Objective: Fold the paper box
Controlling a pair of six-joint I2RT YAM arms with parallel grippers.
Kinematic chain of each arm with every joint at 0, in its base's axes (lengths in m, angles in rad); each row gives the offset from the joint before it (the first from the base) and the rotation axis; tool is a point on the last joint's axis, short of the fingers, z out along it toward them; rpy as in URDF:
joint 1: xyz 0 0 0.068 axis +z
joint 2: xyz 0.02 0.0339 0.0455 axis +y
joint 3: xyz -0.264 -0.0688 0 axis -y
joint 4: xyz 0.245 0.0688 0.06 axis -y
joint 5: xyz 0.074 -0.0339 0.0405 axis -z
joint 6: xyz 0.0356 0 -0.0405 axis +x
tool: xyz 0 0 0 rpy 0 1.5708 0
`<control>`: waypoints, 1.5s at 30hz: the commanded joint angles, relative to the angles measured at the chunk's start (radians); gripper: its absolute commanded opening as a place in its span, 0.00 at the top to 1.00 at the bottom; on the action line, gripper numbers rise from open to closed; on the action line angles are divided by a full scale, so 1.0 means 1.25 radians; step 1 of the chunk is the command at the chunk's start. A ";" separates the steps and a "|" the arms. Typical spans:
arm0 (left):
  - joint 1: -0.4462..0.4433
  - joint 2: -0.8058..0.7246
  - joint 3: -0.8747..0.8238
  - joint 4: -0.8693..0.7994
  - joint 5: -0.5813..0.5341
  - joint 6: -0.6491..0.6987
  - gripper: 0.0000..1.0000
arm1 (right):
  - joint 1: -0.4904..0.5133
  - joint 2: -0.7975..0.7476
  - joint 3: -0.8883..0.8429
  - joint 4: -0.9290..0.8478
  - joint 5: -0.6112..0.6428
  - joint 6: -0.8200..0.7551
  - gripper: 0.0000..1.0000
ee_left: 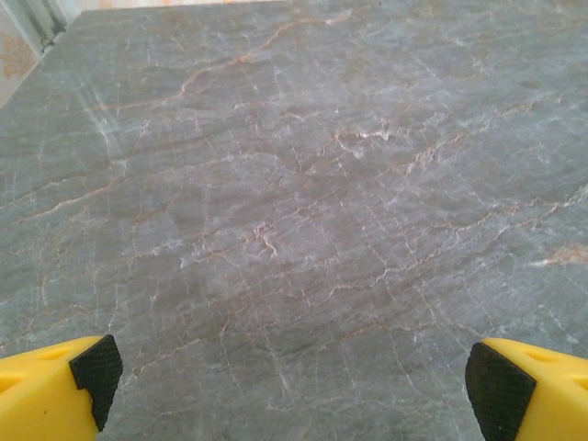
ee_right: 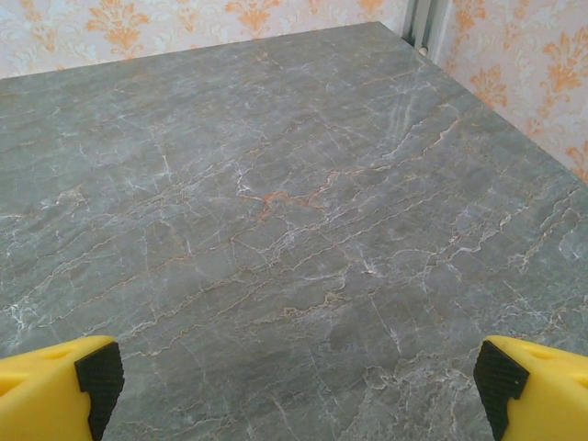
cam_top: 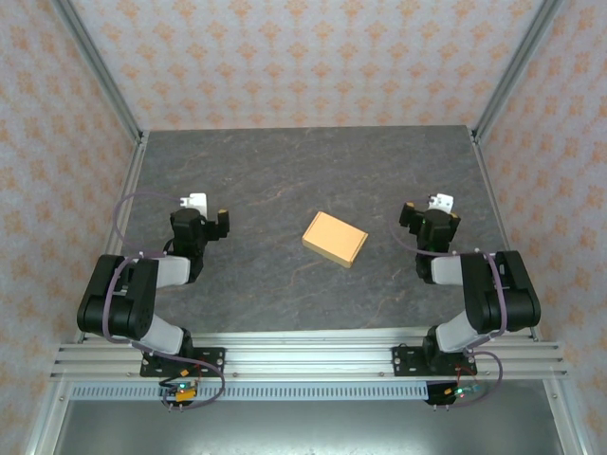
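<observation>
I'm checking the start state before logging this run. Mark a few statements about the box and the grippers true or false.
1. The paper box lies near the middle of the table. True.
2. The left gripper is shut on the box. False: it is open and empty.
3. The right gripper is open. True.
4. The box touches the right gripper. False: it lies apart from both grippers.

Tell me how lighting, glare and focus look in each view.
Top view: even, soft light, sharp; the paper box casts only a thin shadow on the table. Left wrist view: pale sheen across the table, veins slightly soft. Right wrist view: crisper veins, no strong glare, far wallpaper a bit soft.
</observation>
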 commanded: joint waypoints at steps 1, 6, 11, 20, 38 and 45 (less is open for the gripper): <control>0.009 0.001 0.004 0.039 0.002 -0.015 0.00 | 0.000 0.002 0.018 -0.034 -0.010 0.019 0.01; 0.008 0.001 0.005 0.038 0.001 -0.015 0.00 | 0.000 0.001 0.016 -0.030 -0.010 0.019 0.01; 0.008 0.000 0.006 0.034 0.001 -0.016 0.00 | 0.000 0.001 0.016 -0.031 -0.010 0.019 0.00; 0.006 0.001 0.006 0.034 -0.002 -0.015 0.00 | 0.000 0.002 0.018 -0.033 -0.010 0.018 0.01; 0.002 0.001 0.006 0.034 -0.010 -0.014 0.00 | 0.000 0.003 0.018 -0.034 -0.010 0.019 0.01; 0.002 0.001 0.006 0.033 -0.010 -0.013 0.00 | 0.000 0.004 0.020 -0.035 -0.010 0.019 0.01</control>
